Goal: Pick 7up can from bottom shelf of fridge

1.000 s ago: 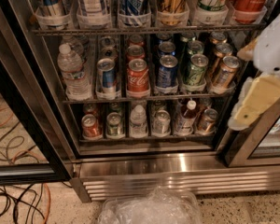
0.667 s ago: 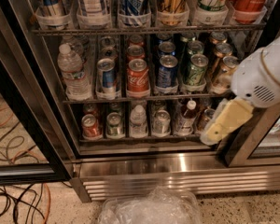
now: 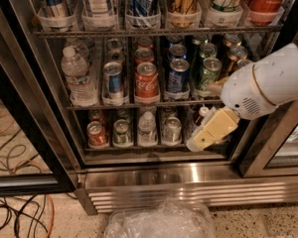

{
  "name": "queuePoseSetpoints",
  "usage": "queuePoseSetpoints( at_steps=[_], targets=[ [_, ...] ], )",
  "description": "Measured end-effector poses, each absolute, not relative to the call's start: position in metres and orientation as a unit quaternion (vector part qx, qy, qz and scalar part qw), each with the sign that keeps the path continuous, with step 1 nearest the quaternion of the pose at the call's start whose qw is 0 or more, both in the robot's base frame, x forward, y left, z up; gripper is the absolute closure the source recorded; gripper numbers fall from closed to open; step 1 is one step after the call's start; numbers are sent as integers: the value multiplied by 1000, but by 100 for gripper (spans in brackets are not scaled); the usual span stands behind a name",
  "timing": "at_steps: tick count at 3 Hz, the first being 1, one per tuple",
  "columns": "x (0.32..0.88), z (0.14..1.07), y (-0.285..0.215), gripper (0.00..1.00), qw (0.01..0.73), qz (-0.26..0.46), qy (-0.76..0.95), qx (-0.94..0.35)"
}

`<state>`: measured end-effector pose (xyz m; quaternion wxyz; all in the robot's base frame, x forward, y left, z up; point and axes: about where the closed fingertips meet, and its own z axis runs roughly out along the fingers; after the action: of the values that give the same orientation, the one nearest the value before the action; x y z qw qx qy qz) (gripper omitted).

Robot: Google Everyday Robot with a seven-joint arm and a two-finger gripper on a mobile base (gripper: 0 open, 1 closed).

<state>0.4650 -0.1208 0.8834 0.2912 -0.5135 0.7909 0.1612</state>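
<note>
Gripper (image 3: pixel 195 143) at bottom shelf's (image 3: pixel 139 147) right end, jaws' spread unclear, 7up can (image 3: pixel 172 129) in lane just beside

White rounded arm (image 3: pixel 268 83), cream end effector (image 3: pixel 197 143) lower right.

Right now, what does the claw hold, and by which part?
Nothing visible: the claw hangs at the bottom shelf, right end, apart from the 7up can.

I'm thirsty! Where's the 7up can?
The 7up can sits on the bottom shelf, right of a small bottle; the gripper hovers just right of it.
</note>
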Motion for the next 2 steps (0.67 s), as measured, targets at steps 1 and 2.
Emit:
queuePoseSetpoints(
  at_steps=[1, 2],
  targets=[
    [465, 883, -121, 0, 291, 161, 791, -514],
    [469, 864, -106, 0, 297, 176, 811, -473]
  ],
)
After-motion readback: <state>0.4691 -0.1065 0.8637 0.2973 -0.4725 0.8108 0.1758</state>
